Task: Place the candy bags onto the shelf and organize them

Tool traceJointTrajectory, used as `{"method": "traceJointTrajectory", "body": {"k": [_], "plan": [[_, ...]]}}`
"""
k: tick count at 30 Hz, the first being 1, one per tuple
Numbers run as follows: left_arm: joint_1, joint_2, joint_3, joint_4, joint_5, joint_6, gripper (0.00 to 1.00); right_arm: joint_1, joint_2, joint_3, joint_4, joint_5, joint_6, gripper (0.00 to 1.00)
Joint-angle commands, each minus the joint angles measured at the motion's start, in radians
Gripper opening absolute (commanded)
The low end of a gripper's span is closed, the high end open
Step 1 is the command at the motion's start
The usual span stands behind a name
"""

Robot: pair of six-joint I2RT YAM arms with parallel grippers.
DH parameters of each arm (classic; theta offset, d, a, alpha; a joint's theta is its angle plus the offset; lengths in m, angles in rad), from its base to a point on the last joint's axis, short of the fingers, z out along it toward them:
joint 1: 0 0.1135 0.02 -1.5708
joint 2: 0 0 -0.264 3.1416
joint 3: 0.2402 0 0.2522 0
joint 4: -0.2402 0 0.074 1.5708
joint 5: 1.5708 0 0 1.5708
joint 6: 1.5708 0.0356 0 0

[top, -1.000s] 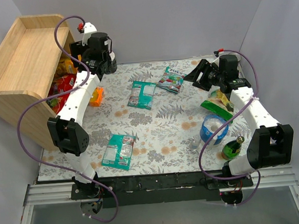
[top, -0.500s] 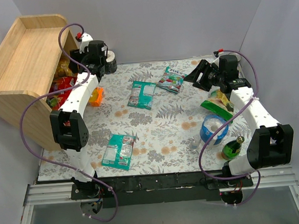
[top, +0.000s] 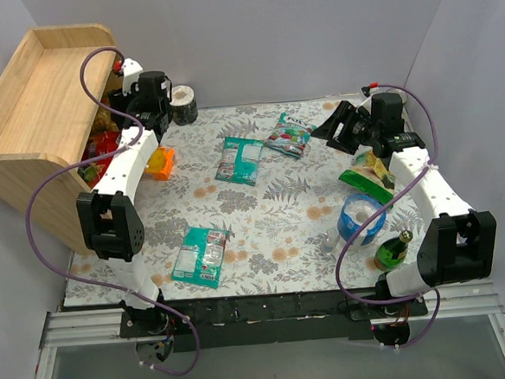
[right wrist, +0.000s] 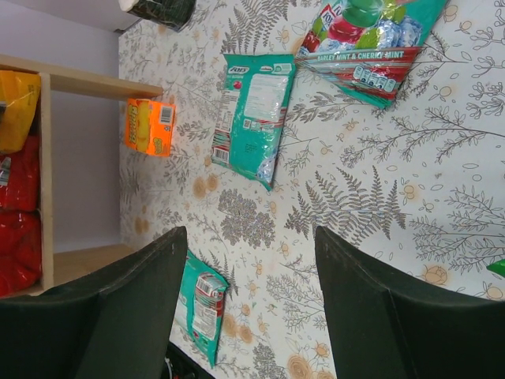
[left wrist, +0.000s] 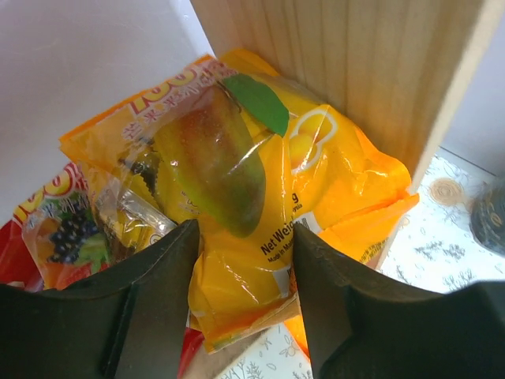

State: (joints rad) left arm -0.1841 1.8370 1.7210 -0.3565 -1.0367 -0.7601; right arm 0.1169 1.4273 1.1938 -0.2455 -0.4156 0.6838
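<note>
My left gripper is at the open front of the wooden shelf. In the left wrist view its fingers are on either side of an orange-yellow mango candy bag that leans against the shelf's side panel. Red bags lie lower in the shelf. My right gripper is open and empty, held above the table. On the table lie a teal bag, a second teal bag, a mint-and-cherry bag and a small orange packet.
A green snack bag, a blue-and-white roll and a green bottle sit at the right under my right arm. A dark roll stands at the back next to the shelf. Grey walls enclose the table.
My left gripper has moved left, from beside the dark roll to the shelf's open front. The right arm and the bags on the table have not moved.
</note>
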Motion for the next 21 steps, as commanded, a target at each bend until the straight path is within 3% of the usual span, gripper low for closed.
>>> {"method": "traceJointTrajectory", "body": {"k": [1,9,13,20,21], "plan": [[0.054,0.086,0.080,-0.125,-0.072,-0.007,0.50,-0.005,-0.034,-0.003,-0.003,-0.012,-0.010,0.73],[0.058,0.120,0.176,-0.165,-0.057,-0.022,0.52,-0.005,-0.047,-0.016,0.000,-0.003,-0.004,0.73],[0.009,0.071,0.148,-0.126,-0.042,0.007,0.59,-0.006,-0.048,-0.017,0.005,0.000,0.000,0.73],[-0.086,0.022,0.182,-0.081,-0.075,0.085,0.82,-0.005,-0.041,-0.007,-0.004,0.014,0.002,0.75],[-0.098,0.022,0.198,-0.079,-0.079,0.102,0.90,-0.006,-0.036,-0.002,-0.018,0.018,0.000,0.76]]}}
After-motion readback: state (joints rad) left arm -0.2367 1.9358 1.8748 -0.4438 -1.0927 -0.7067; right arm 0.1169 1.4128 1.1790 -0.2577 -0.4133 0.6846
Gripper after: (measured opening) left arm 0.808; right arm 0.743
